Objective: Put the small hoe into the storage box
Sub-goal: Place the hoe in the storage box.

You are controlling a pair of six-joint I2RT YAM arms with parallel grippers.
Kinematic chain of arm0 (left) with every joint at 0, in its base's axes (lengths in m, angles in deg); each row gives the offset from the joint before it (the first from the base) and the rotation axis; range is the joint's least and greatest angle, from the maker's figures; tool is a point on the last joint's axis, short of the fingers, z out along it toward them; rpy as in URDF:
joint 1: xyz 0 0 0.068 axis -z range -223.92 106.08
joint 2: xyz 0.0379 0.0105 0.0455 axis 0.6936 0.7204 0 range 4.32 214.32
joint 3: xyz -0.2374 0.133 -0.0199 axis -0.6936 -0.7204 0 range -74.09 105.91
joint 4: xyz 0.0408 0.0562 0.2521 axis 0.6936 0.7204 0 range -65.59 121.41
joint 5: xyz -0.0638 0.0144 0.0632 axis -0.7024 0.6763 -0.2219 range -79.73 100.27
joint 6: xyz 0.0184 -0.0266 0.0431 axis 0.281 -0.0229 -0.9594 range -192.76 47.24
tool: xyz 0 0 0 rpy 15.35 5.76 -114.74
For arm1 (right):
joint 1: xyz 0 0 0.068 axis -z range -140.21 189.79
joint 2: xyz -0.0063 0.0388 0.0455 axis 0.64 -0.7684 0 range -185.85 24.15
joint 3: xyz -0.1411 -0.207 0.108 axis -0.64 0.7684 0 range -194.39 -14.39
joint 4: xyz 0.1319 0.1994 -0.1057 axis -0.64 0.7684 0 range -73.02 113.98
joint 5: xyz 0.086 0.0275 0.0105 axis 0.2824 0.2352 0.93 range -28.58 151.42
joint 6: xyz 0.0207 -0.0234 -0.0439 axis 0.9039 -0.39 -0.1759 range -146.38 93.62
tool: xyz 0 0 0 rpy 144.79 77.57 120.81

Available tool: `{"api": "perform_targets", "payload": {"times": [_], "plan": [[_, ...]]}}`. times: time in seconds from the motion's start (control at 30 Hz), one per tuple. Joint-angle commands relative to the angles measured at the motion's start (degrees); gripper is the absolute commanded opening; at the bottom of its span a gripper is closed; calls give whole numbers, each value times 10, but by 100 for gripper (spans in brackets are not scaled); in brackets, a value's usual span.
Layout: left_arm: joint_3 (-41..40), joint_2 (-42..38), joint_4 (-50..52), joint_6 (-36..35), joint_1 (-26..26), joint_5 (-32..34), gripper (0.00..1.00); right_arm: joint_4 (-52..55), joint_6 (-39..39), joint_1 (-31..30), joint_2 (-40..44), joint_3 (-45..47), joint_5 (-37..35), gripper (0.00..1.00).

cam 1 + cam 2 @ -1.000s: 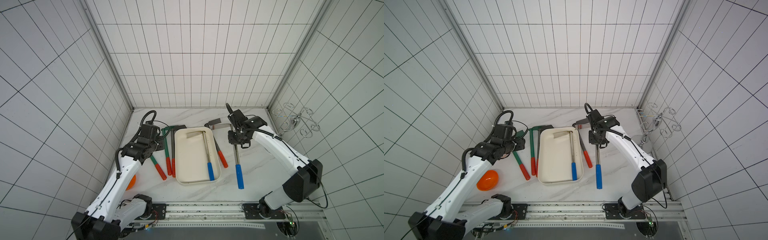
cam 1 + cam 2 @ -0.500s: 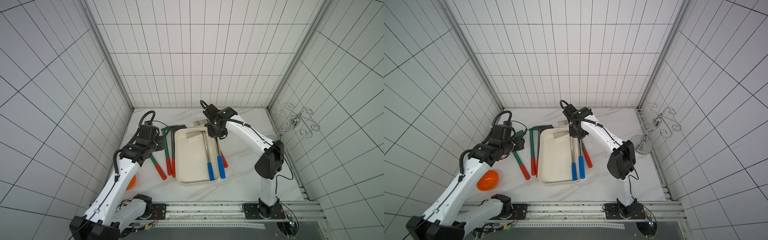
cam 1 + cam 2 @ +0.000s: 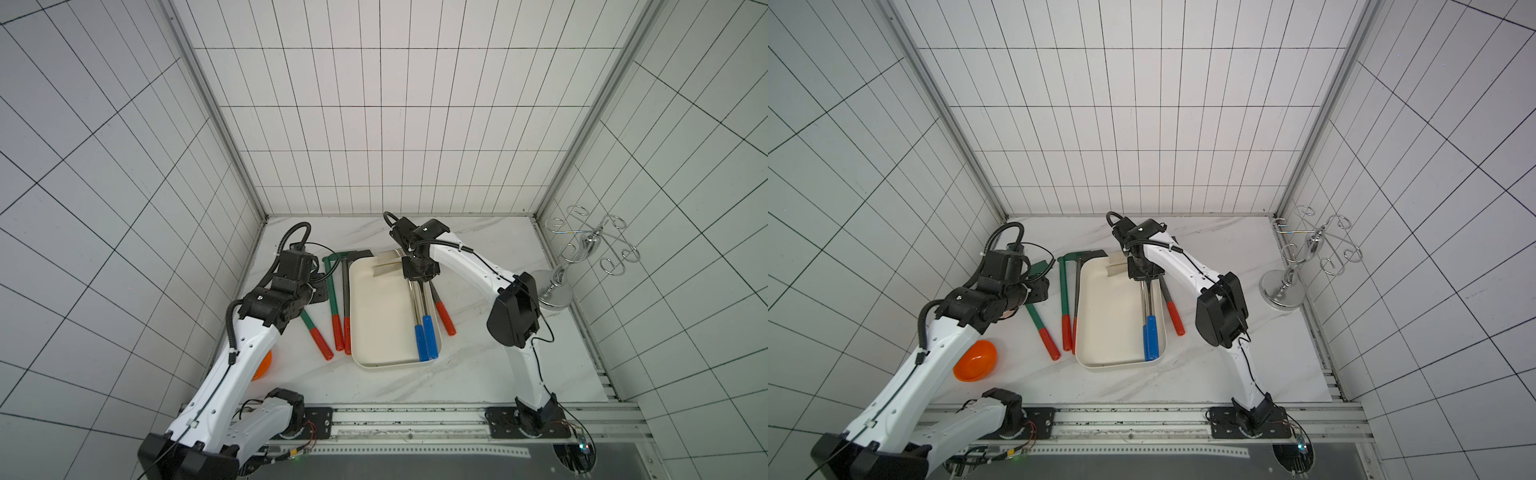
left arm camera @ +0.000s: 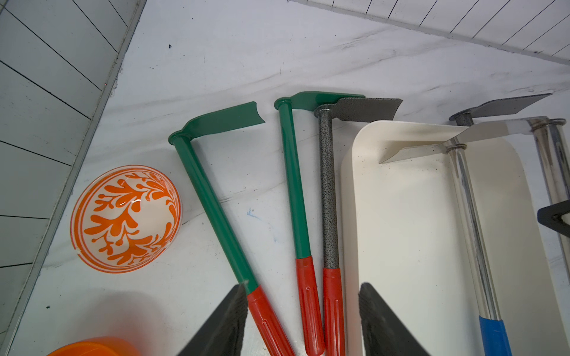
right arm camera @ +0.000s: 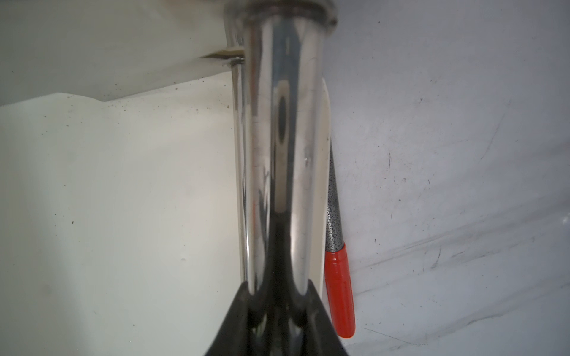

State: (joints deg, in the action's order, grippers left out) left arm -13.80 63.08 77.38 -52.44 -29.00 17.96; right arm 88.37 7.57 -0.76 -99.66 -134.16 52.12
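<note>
The storage box (image 3: 382, 316) (image 3: 1113, 324) is a shallow cream tub in the middle of the table. One chrome hoe with a blue handle (image 3: 419, 345) lies along its right side. My right gripper (image 3: 419, 272) (image 5: 277, 302) is shut on the shaft of a second small hoe (image 3: 429, 334) (image 5: 277, 154) near its blade. This hoe hangs just above the first, over the box's right edge. My left gripper (image 4: 303, 285) is open above the red handles left of the box, holding nothing.
Left of the box lie two green hoes (image 3: 332, 299) (image 4: 212, 209) and a speckled grey hoe (image 4: 329, 191), all red-handled. Another grey hoe (image 3: 441, 309) lies right of the box. An orange bowl (image 3: 976, 359), a patterned bowl (image 4: 126, 218) and a chrome wire stand (image 3: 582, 249) sit at the sides.
My right arm has carried the blue-handled hoe leftwards, from the table right of the box to over the box's right side. The left arm has barely moved.
</note>
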Motion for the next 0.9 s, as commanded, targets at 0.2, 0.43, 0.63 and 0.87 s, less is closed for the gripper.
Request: {"api": "perform_targets", "payload": {"times": [0.2, 0.43, 0.63, 0.87], "plan": [[-3, -12, -2, 1, 3, 5, 60, 21, 30, -4, -32, -106, -10, 0], [-6, -13, -4, 1, 2, 6, 60, 30, 29, -5, -55, -124, -15, 0], [-11, -16, -5, 1, 2, 6, 60, 31, 29, -6, -61, -123, -19, 0], [-13, -16, -6, 2, 3, 7, 60, 26, 29, -8, -73, -122, -20, 0]]}}
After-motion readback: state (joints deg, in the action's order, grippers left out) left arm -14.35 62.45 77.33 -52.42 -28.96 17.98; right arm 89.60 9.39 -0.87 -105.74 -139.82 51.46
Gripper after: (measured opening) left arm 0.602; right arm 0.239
